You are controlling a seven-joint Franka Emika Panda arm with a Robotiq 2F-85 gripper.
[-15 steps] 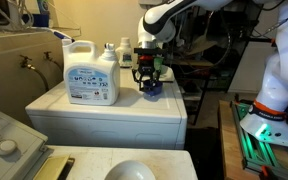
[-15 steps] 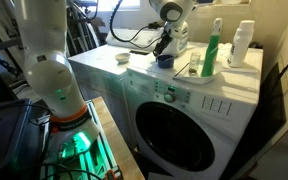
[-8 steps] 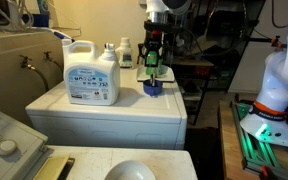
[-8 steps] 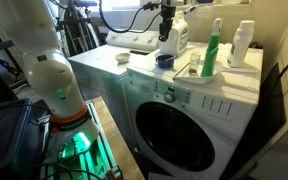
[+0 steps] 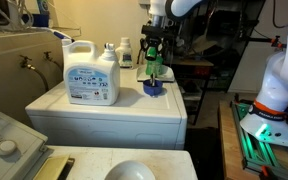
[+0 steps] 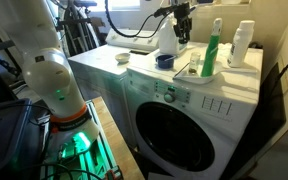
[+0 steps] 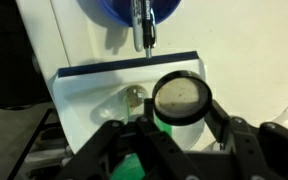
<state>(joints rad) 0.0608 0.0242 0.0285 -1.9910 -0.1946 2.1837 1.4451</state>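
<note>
My gripper (image 5: 152,62) hangs beyond a blue bowl (image 5: 154,88) on the white washing machine top (image 5: 104,110), near its far edge. It also shows in an exterior view (image 6: 181,30), raised beyond the bowl (image 6: 164,60). In the wrist view the gripper (image 7: 181,100) is shut on a round dark-rimmed disc (image 7: 181,95) with a pale grey face. The blue bowl (image 7: 124,8) sits at the top edge, and a thin dark rod (image 7: 142,28) sticks out of it. What the disc is I cannot tell.
A large white detergent jug (image 5: 91,75) and small bottles (image 5: 124,52) stand on the machine. A green bottle (image 6: 214,48) and a white bottle (image 6: 244,45) stand by the wall. Another white appliance (image 5: 14,60) is beside the machine. The robot's base (image 6: 63,141) stands on a wooden bench.
The gripper has risen from down at the blue bowl and shifted well sideways, away from it. The bowl and bottles have not moved.
</note>
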